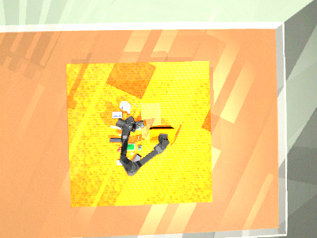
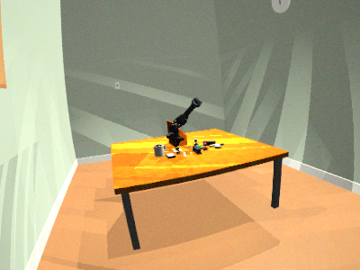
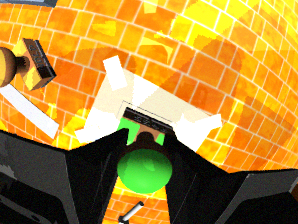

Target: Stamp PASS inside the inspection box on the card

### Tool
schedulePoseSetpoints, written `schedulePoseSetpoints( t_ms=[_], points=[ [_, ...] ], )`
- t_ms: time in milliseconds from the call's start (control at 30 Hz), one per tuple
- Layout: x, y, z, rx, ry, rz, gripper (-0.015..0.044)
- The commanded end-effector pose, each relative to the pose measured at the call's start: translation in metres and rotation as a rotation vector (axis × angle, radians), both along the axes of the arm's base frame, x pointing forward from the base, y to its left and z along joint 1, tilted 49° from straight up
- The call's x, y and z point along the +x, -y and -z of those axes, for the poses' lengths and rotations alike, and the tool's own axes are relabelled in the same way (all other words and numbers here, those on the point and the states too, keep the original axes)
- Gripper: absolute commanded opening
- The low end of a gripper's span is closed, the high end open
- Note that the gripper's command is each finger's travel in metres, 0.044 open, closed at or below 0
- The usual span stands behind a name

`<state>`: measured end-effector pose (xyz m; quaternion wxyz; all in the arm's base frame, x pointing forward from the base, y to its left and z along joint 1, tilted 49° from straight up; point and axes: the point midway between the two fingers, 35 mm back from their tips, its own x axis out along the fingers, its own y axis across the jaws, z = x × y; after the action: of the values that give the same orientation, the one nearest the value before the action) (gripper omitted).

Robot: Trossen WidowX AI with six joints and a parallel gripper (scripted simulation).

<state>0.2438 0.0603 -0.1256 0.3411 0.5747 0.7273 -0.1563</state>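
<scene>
My gripper (image 3: 145, 137) is shut on a stamp with a round green knob (image 3: 145, 171). The stamp's dark block with raised lettering shows just beyond the fingertips, over the cream card (image 3: 106, 102). A thin outline of a box on the card shows along the far side of the block; the rest is hidden. I cannot tell whether the stamp touches the card, nor see a print. In the exterior view the gripper (image 2: 176, 148) is low over the table. A second stamp with a wooden handle (image 3: 36, 65) lies left of the card. I cannot identify the ink pad for certain.
White tape pieces (image 3: 115, 73) lie at the card's corners. A white strip (image 3: 31, 112) lies near the second stamp. A mug (image 1: 125, 105) (image 2: 158, 150) and a blue-and-white label block (image 1: 117, 115) stand nearby. A green flat item (image 1: 130, 147) lies beside the arm. A small metal rod (image 3: 132, 212) shows below the knob.
</scene>
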Motion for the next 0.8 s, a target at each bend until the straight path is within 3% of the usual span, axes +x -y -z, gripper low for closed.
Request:
schedulePoseSetpoints(
  t_ms=[0, 767],
  points=[
    [-0.0004, -0.0013, 0.0, 0.005, -0.002, 0.003, 0.0],
    [-0.0009, -0.0045, 0.0028, 0.006, -0.001, 0.005, 0.0]
  ],
)
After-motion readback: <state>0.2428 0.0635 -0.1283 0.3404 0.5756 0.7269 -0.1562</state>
